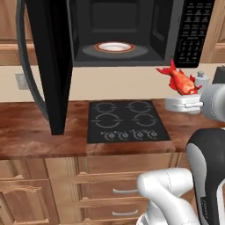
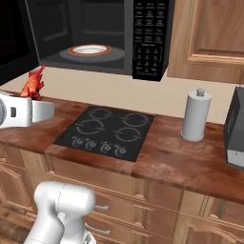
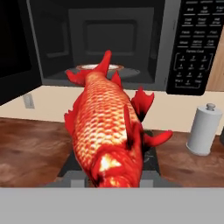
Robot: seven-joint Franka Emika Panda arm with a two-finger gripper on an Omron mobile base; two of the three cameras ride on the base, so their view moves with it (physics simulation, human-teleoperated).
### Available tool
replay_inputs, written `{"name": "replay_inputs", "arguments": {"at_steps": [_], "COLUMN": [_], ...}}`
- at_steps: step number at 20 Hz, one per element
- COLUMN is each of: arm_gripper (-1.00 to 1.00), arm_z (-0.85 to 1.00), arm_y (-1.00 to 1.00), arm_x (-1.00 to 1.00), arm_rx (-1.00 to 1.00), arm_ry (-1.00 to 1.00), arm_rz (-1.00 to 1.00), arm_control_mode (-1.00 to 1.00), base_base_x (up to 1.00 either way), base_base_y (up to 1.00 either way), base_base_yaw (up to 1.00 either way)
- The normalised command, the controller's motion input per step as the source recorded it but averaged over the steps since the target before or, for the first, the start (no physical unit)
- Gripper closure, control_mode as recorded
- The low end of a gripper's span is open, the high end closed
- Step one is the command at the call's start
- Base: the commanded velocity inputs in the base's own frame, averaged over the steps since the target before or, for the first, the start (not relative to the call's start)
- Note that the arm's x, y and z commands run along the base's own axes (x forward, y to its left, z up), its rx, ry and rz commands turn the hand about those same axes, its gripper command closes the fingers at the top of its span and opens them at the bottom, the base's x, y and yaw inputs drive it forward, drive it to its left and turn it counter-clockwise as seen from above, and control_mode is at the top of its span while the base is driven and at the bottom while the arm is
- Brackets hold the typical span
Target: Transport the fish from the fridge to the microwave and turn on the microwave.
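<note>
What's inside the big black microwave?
Inside the open microwave sits a white plate with an orange rim on the round turntable. In the hand view, the fish covers part of the plate.

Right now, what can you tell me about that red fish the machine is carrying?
The fish is bright red-orange with a scaly, glossy-looking body, several small fins and a forked tail. The gripper holds it at the head end, so it sticks out tail-first and slightly upward. It hangs in the air in front of the wooden counter, in line with the black cooktop, tail toward the open microwave and its white plate. Nothing else touches it.
</note>
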Motion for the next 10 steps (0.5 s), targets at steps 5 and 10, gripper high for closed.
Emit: {"name": "replay_inputs", "arguments": {"at_steps": [5,10], "arm_gripper": [1.0,1.0], "arm_z": [0.0,0.0], "arm_y": [0.0,0.0], "arm_x": [0.0,0.0], "arm_rx": [0.0,0.0], "arm_ry": [0.0,0.0], "arm_rz": [0.0,0.0], "arm_control_mode": [1.0,1.0], "base_base_x": [0.45,0.46], "base_base_y": [0.21,0.23], "base_base_yaw": [-0.01,-0.02]}}
